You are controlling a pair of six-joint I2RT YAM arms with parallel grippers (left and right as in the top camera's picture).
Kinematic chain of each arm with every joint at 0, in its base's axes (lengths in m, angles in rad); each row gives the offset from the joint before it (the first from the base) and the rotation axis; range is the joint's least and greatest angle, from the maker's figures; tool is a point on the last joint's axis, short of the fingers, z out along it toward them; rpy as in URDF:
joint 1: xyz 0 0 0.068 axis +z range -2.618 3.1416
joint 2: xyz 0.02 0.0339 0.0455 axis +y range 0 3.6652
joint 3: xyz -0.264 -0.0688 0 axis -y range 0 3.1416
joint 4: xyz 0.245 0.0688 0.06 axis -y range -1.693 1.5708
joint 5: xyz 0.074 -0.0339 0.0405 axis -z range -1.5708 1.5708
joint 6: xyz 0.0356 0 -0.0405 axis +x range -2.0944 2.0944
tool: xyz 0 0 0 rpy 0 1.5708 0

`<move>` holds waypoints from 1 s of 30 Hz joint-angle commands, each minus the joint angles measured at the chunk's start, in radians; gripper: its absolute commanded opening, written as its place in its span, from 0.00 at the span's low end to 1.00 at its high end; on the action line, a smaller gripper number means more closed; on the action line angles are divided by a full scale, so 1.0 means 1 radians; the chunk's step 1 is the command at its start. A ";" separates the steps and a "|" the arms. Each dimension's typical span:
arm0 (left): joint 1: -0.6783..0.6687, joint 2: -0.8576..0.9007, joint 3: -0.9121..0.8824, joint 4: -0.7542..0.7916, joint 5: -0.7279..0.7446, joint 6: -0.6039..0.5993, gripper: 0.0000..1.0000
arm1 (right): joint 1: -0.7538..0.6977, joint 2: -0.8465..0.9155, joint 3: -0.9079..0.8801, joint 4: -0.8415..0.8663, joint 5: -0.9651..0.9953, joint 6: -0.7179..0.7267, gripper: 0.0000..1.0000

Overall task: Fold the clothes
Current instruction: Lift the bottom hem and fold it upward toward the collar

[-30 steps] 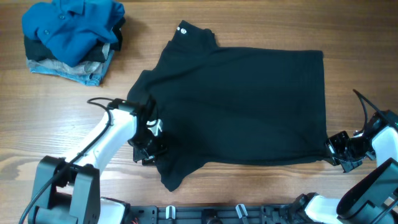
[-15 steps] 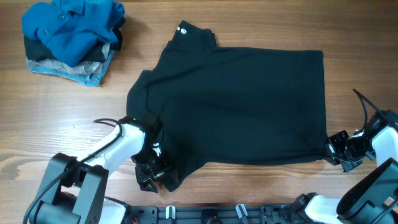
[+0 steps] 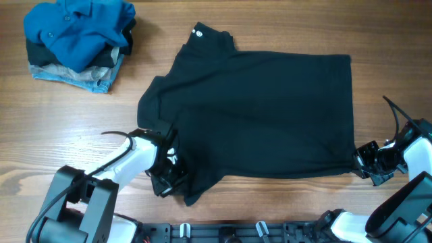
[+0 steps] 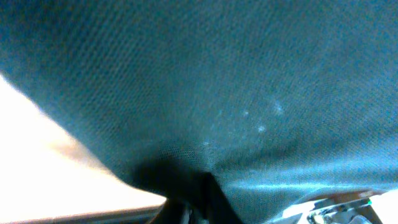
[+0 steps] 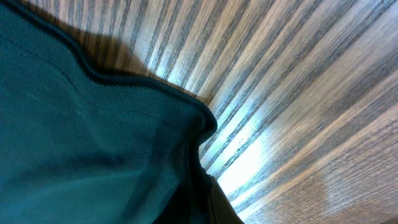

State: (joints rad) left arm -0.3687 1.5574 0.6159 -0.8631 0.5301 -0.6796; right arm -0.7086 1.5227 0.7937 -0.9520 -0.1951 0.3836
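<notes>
Left pincer [image 3: 169, 181]: closed, with the near sleeve of the T-shirt [image 3: 263, 115] pinched in it; right pincer [image 3: 366, 162]: closed likewise on the near hem corner. T-shirt is laid flat across the table [image 3: 290, 27], neck to the left, hem to the right, well apart from the pile [image 3: 77, 40] at the far left. Both near-edge points are judged to be held so that this edge can be lifted level and carried over in a lengthwise fold.
</notes>
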 commanded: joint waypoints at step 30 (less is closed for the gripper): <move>0.249 -0.074 0.196 0.224 0.049 0.069 0.04 | 0.004 0.007 0.018 0.208 -0.225 -0.039 0.04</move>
State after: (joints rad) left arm -0.1310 1.4994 0.7929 -0.6994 0.5674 -0.6258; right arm -0.7074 1.5227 0.7940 -0.7715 -0.4034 0.3431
